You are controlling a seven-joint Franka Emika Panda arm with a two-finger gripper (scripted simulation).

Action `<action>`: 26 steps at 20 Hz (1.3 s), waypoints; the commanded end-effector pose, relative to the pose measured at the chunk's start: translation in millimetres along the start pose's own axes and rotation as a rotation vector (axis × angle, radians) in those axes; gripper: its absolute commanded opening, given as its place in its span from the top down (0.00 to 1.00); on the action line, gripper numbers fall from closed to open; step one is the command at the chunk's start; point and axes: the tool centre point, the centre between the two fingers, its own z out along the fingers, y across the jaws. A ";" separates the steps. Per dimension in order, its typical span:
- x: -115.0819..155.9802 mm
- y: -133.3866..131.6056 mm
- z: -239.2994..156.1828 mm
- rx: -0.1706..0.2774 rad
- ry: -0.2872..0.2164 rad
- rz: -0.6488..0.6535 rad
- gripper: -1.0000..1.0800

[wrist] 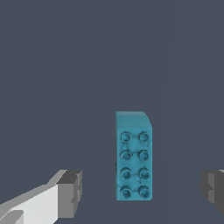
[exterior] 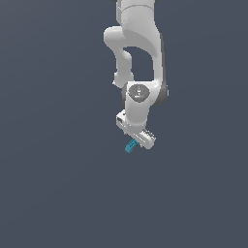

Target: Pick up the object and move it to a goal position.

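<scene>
White arm [exterior: 140,72] bent downward, gripper [wrist: 140,192] (jaws apart) flanking block [wrist: 133,157]

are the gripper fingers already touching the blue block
No: in the wrist view the teal block sits between the fingers, with bare gaps on both sides.

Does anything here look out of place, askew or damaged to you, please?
Nothing stands out. The teal block looks whole, studs up, lying between the open tool's fingers without touching either. It sits nearer one finger than the other, so it is slightly off-centre in the gap.
</scene>
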 end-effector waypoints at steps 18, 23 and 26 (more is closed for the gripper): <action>-0.3 0.2 50.0 0.000 0.000 0.004 1.00; -0.3 0.2 50.0 0.000 0.000 0.004 1.00; -0.3 0.2 50.0 0.000 0.000 0.004 1.00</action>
